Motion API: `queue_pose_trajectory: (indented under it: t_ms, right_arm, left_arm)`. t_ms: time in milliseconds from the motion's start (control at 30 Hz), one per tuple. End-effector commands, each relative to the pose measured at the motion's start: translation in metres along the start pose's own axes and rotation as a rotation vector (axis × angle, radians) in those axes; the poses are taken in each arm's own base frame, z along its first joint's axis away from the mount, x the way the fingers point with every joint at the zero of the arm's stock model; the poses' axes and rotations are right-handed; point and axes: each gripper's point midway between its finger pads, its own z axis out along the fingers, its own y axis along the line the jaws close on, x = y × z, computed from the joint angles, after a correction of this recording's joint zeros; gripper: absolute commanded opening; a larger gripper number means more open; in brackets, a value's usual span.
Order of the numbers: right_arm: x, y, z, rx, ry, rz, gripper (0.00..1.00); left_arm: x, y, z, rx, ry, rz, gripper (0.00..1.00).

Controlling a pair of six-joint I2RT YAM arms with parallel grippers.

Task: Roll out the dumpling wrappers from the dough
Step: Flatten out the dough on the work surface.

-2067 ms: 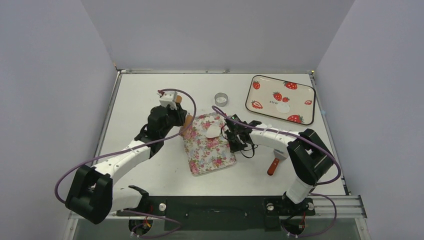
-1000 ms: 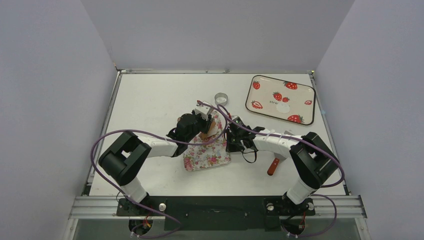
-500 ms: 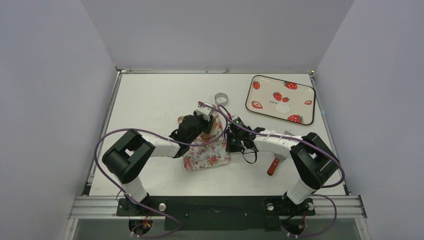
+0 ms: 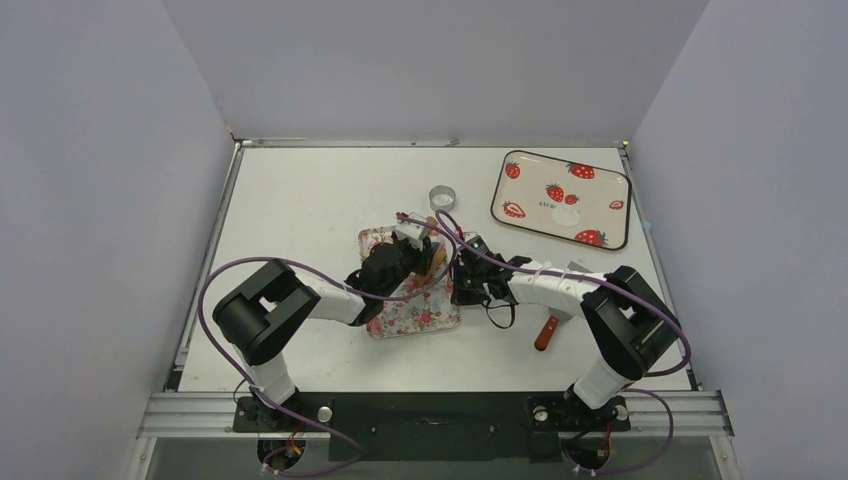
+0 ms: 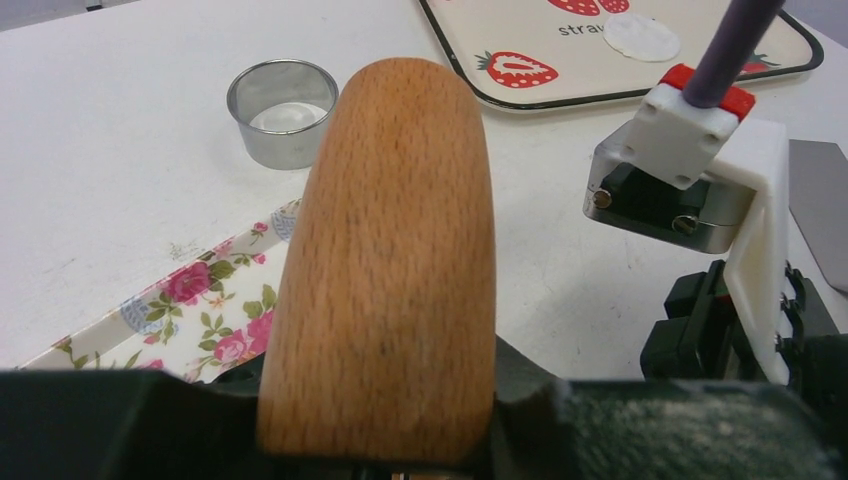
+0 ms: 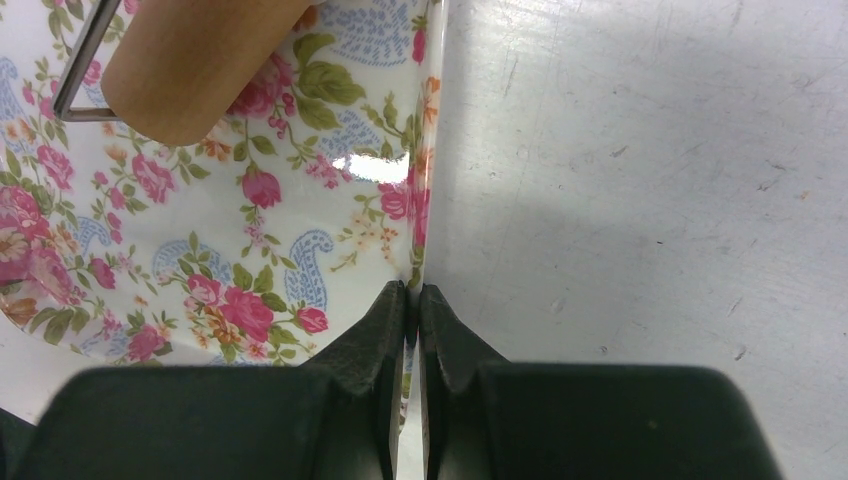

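My left gripper (image 4: 414, 263) is shut on the brown wooden roller (image 4: 436, 258) and holds it low over the far right part of the floral tray (image 4: 412, 306). The roller (image 5: 390, 260) fills the left wrist view. The dough is hidden under the gripper and roller. My right gripper (image 6: 412, 300) is shut on the floral tray's right rim (image 6: 418, 215); the roller's end (image 6: 190, 60) shows above the tray there. One round white wrapper (image 4: 566, 216) lies on the strawberry tray (image 4: 600, 180); it also shows in the left wrist view (image 5: 641, 36).
The silver metal ring (image 4: 442, 196) stands just beyond the floral tray, also in the left wrist view (image 5: 282, 112). The red-handled spatula (image 4: 546, 332) lies in front of my right forearm, its blade partly beneath it. The two arms are close together over the tray.
My left arm swung from the tray's left side over it with the roller, covering the dough. The floral tray shifted and turned slightly. My right gripper stayed on the rim.
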Motion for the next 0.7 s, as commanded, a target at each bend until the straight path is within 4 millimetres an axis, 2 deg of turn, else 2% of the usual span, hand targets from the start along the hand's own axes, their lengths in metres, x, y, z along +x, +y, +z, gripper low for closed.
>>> queue_pose_trajectory:
  t_ms: [0, 100, 200, 333, 500, 667]
  right_arm:
    - [0.040, -0.027, 0.000, 0.095, 0.116, -0.025, 0.00]
    - [0.039, -0.025, 0.001, 0.085, 0.121, -0.030, 0.00]
    - [0.039, -0.024, 0.000, 0.080, 0.127, -0.037, 0.00]
    - [0.042, -0.025, 0.000, 0.081, 0.131, -0.029, 0.00]
    - [0.051, -0.028, 0.003, 0.086, 0.155, -0.026, 0.00]
    - [0.053, -0.030, 0.005, 0.090, 0.166, -0.030, 0.00]
  left_arm:
    - [0.071, 0.029, -0.019, -0.056, 0.240, 0.104, 0.00]
    - [0.049, 0.045, -0.009, -0.111, 0.186, 0.112, 0.00]
    - [0.042, 0.059, -0.005, -0.121, 0.173, 0.132, 0.00]
    - [0.051, 0.067, -0.004, -0.116, 0.198, 0.122, 0.00]
    - [0.072, 0.061, -0.011, -0.105, 0.234, 0.084, 0.00]
    - [0.074, 0.053, -0.011, -0.073, 0.227, 0.081, 0.00]
